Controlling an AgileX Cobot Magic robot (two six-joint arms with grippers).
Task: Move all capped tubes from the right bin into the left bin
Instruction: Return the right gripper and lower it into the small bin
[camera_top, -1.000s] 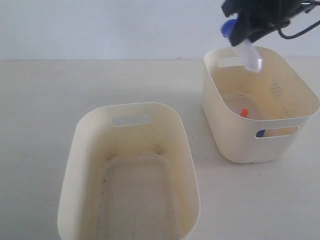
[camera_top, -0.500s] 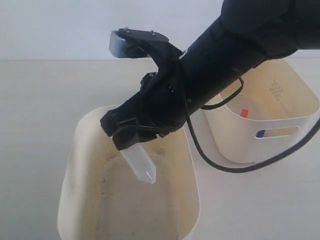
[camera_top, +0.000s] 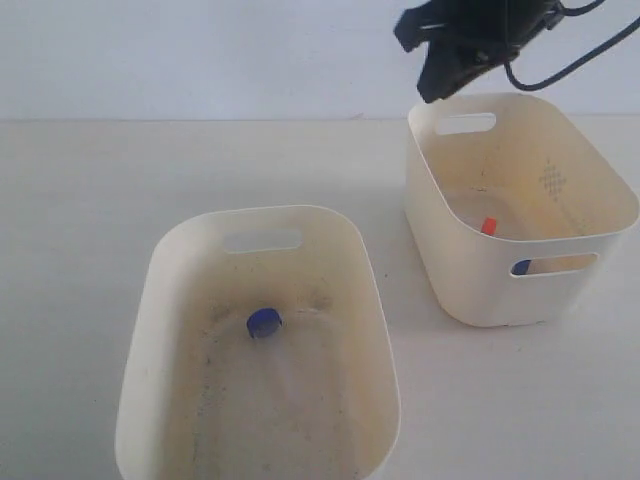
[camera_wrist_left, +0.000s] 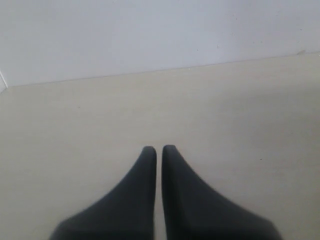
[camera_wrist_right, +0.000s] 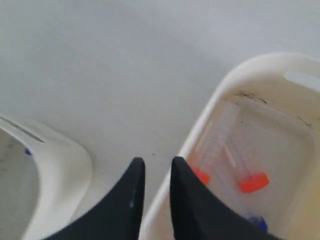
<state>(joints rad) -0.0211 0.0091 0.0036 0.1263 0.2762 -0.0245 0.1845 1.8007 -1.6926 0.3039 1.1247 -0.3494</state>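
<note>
A blue-capped clear tube (camera_top: 264, 322) lies on the floor of the speckled left bin (camera_top: 160, 300), near its far end. The right bin (camera_top: 600, 180) holds an orange-capped tube (camera_top: 488, 226), and a blue cap (camera_top: 521, 267) shows through its front handle cutout. In the right wrist view I see two orange caps (camera_wrist_right: 253, 182) (camera_wrist_right: 201, 175) and a blue cap (camera_wrist_right: 257, 221) inside the right bin (camera_wrist_right: 260, 62). My right gripper (camera_top: 438, 82) (camera_wrist_right: 155, 162) hovers above that bin's far left rim, slightly open and empty. My left gripper (camera_wrist_left: 159, 149) is shut and empty over bare table, out of the exterior view.
Pale tabletop (camera_top: 80, 190) surrounds both bins, with a white wall (camera_top: 200, 50) behind. A strip of table (camera_top: 395, 300) separates the bins. A black cable (camera_top: 590, 55) trails from the right arm above the right bin.
The right arm carried a blue-capped tube from above the right bin into the left bin, let it go there, and swung back above the right bin with nothing in its jaws.
</note>
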